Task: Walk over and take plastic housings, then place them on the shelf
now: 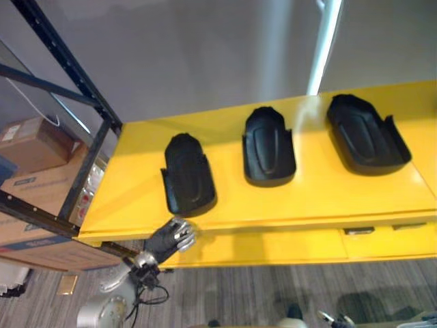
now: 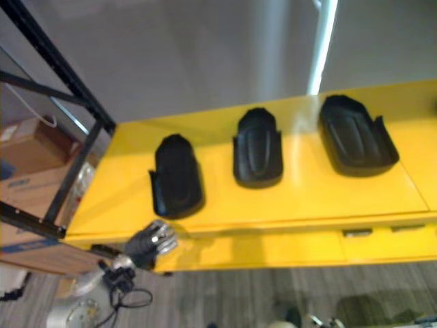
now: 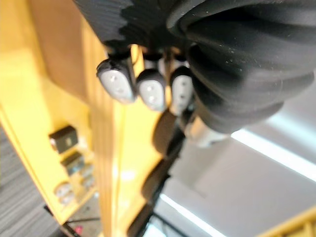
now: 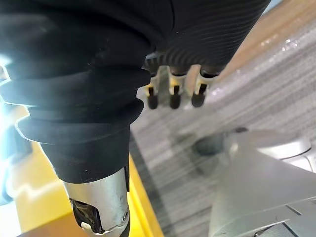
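Closest, my left hand (image 1: 174, 238) hovers at the yellow table's (image 1: 314, 195) front edge, fingers curled on nothing — the nearest black plastic housing (image 1: 189, 175) lies just beyond it, second housing (image 1: 269, 147) and third housing (image 1: 367, 134) off to its right. Right hand (image 4: 170, 89) dangles loose-fingered, empty.

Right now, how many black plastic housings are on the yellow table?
At least 4 housings: the left one, just beyond the left hand; the middle one; the third one; a fourth farther right, just showing at the edge of view. The yellow table runs out of view at the right, so more may be hidden.
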{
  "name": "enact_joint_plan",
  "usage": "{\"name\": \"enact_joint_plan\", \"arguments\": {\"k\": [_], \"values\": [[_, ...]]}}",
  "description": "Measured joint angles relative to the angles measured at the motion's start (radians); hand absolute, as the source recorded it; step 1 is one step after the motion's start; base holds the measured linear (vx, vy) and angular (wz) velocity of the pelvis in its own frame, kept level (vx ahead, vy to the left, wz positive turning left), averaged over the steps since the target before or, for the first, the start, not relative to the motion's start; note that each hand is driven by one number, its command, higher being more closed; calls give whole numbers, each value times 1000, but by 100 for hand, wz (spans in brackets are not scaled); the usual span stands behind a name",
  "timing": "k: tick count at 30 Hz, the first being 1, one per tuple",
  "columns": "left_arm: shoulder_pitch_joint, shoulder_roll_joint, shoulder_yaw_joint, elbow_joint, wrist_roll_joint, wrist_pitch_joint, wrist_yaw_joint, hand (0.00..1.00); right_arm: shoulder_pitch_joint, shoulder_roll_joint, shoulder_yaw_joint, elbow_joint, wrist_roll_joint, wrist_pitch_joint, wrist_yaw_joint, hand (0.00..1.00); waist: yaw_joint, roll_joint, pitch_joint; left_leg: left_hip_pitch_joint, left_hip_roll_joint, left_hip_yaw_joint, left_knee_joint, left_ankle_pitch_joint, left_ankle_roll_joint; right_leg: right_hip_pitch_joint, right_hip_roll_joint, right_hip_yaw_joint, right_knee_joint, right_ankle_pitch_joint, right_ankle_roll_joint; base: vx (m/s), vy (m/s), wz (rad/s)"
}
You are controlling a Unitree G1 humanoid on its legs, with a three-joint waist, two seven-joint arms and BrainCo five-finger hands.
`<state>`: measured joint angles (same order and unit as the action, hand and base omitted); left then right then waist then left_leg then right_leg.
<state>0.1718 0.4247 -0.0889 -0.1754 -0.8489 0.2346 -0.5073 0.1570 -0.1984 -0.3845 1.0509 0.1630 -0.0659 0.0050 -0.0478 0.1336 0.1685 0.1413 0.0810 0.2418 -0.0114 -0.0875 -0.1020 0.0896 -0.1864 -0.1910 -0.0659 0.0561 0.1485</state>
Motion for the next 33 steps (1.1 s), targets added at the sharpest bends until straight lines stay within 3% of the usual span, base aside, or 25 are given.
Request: {"name": "enact_joint_plan", "arguments": {"k": [3, 11, 15, 20, 25, 33], "values": [[-44, 1, 11, 60, -7, 34, 27, 100, 0, 0, 0, -17, -16, -1, 1, 0, -20, -1, 0, 1, 0, 8, 3, -1, 0, -1, 0, 5, 0, 1, 0, -24, 5, -6], [-142, 2, 21, 247, -8, 87, 71, 100, 38, -1, 0, -26, -38, 1, 19, 0, -35, -5, 3, 14, 5, 37, 25, -22, -1, -2, 3, 38, 5, 3, 0, -31, 4, -12], [-176, 19, 43, 298, -17, 100, 50, 100, 43, -1, 0, -46, -52, 3, 22, 0, -48, -9, 15, 13, 10, 48, 42, -30, -2, -10, 6, 54, 17, 2, -1, -23, -2, -7], [-212, 29, 40, 348, -19, 100, 47, 100, 43, -2, 0, -63, -60, 3, 38, 0, -51, -7, 24, 11, 13, 59, 55, -32, -2, -23, 7, 63, 38, -2, -6, -56, -7, -7], [-229, 29, 44, 396, -39, 69, 55, 100, 46, -3, -1, -65, -62, 3, 40, 0, -58, 8, 35, -2, 15, 74, 61, -34, -4, -44, 9, 81, 47, -5, -10, -77, -12, -8], [-258, 28, 53, 446, -92, 46, 76, 100, 59, 2, -4, -72, -80, 3, 40, 0, -65, 8, 57, -3, 25, 75, 66, -37, -14, -54, 15, 82, 57, -7, -8, -30, -9, 0]]}}
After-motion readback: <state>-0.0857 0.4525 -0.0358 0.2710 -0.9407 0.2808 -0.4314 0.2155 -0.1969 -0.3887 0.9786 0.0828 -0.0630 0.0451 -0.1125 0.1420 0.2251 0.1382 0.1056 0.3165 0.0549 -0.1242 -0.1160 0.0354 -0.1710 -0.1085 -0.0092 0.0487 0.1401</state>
